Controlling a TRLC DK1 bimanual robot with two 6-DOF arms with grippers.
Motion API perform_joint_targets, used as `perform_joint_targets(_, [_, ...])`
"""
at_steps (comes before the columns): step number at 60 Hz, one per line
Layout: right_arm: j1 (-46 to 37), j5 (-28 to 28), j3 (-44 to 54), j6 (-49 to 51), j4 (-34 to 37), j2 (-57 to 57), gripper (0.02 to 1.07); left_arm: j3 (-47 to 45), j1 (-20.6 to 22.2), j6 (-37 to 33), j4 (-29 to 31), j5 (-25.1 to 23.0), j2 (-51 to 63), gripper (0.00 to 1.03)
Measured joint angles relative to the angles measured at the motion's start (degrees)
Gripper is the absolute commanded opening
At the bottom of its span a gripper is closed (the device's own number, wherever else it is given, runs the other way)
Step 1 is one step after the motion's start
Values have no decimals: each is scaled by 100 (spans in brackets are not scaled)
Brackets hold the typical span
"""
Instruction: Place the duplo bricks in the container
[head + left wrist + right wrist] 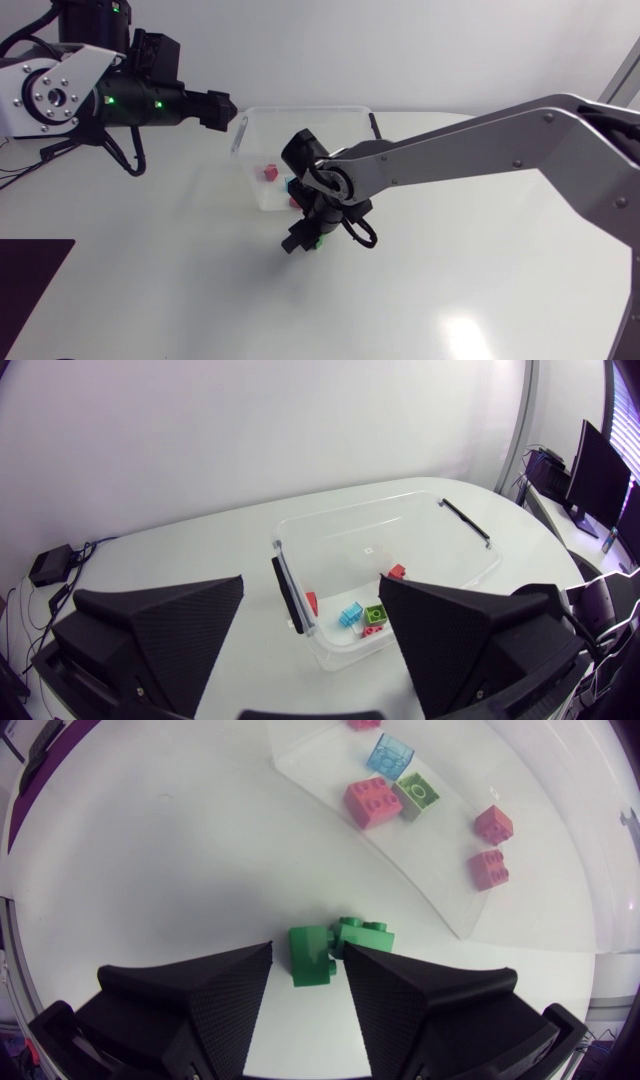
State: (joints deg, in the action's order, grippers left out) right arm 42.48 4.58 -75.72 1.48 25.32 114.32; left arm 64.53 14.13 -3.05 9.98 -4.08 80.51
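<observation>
Two green duplo bricks lie touching on the table beside the clear container. One green brick sits between the fingers of my right gripper, which stand close on either side with slim gaps, so it is open. The other green brick lies just ahead of the fingertips. In the head view my right gripper points down at the table in front of the container. My left gripper hovers open and empty at the container's left rim. Inside lie red, blue and lime bricks.
Two more red bricks lie in the container. Black clip handles sit on its short sides. A dark mat covers the table's front left corner.
</observation>
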Motion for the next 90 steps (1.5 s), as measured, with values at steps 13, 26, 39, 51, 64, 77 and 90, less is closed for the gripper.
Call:
perform_joint_targets(13, [61,-24,354,-22,50,-63,57,-44,0,0,0,-22,-46,95])
perform_joint_targets(26, [105,-24,321,-24,247,-35,57,-92,0,0,2,-42,-55,95])
perform_joint_targets(39, [146,-24,-260,-42,623,188,57,-92,-4,-2,0,-42,-61,95])
perform_joint_targets(51, [133,-17,-754,-120,817,533,57,-118,-63,-44,0,-72,-90,95])
perform_joint_targets(64, [105,24,-1110,-151,1091,896,57,-164,-107,-68,4,-153,-153,95])
perform_joint_targets(77, [7,116,-1537,-149,1182,1023,57,-199,-195,-129,17,-173,-264,95])
perform_joint_targets(90, [-15,127,-1637,-146,1202,1161,28,-271,-197,-149,35,-195,-389,95])
